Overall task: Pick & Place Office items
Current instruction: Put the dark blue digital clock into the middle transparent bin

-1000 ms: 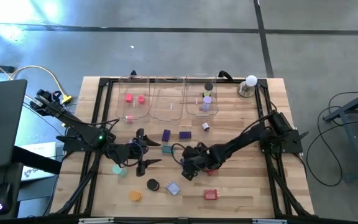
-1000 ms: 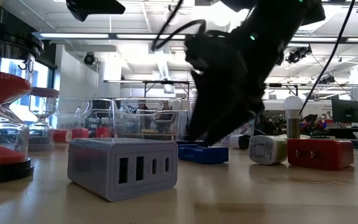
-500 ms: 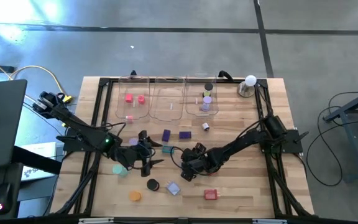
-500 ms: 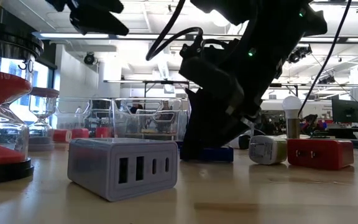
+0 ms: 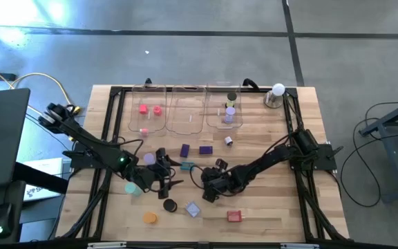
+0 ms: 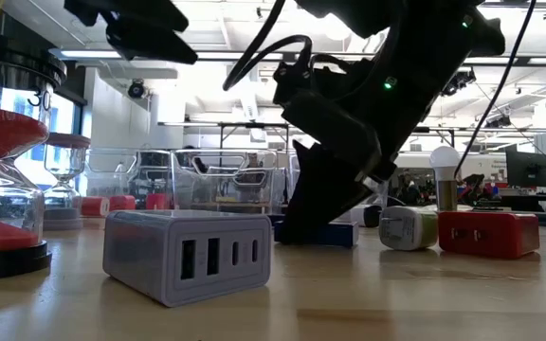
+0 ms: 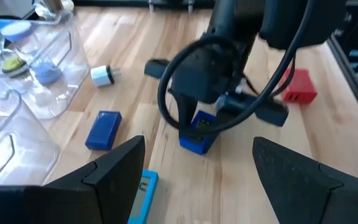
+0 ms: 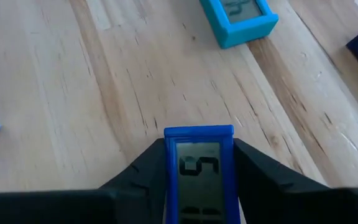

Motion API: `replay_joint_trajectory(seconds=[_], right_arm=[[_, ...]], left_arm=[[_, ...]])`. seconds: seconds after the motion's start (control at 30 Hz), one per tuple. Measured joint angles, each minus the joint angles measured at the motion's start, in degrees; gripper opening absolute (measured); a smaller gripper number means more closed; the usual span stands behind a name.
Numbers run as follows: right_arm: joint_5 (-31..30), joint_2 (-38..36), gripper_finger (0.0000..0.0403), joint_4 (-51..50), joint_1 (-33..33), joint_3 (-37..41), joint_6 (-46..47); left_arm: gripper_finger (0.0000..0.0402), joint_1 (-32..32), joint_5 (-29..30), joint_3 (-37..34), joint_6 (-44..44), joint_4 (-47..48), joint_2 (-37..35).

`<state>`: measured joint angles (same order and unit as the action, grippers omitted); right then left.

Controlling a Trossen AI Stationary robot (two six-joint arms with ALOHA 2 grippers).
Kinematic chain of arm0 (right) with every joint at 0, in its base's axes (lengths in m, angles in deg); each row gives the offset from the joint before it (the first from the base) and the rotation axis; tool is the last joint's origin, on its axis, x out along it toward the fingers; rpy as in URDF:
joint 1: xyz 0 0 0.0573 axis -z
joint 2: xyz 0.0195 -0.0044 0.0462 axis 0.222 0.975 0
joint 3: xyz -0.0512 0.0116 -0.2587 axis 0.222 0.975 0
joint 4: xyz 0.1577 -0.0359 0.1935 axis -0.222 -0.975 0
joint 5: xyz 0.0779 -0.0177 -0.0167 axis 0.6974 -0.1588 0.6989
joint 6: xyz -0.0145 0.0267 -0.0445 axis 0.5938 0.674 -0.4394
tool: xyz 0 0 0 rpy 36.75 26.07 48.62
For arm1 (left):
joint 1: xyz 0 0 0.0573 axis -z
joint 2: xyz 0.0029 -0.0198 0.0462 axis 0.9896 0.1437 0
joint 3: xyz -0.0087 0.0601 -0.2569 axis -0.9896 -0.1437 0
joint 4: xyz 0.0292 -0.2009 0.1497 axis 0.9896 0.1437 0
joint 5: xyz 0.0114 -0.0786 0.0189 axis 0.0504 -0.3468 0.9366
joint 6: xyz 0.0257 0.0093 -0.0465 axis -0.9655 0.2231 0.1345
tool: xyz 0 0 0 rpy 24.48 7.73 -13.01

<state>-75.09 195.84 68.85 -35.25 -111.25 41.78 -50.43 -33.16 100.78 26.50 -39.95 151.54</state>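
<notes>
Right gripper (image 8: 199,186) pinches blue digital timer (image 8: 199,163) at mid-bench, low over the wood. Left gripper (image 7: 197,180) spread wide, hovering just beside. Lift straight up, keep timer level, clear teal timer (image 8: 240,20) before carrying toward trays (image 5: 187,111).

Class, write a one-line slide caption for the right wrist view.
Right claw shut on a blue digital timer above the wooden table, a teal timer lying ahead.
</notes>
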Motion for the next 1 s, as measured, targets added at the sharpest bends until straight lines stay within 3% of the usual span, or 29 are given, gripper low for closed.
replay_joint_trajectory(seconds=[0.23, 0.4, 0.77, 1.0], right_arm=[[-3.1, -7.25, 0.0136, 0.55, -2.98, 0.08, -2.0], [-8.3, -12.35, 0.0136, 4.08, -7.41, 0.18, -4.14], [-23.22, -16.27, 0.0136, 34.43, -19.25, 0.07, -32.45], [-25.32, -16.25, 0.0136, 39.92, -20.34, 0.05, -38.33]], left_arm=[[0.0291, 0.31, 0.01, 0.01, 1.45, -1.38, 2.65], [0.0291, 1.07, 0.05, 0.01, 0.51, -8.45, 5.18], [0.0291, 3.78, -1.93, 0.07, -7.8, -38.03, 14.5], [0.0291, 3.89, -11.17, 0.12, -17.71, -58.33, 22.98]])
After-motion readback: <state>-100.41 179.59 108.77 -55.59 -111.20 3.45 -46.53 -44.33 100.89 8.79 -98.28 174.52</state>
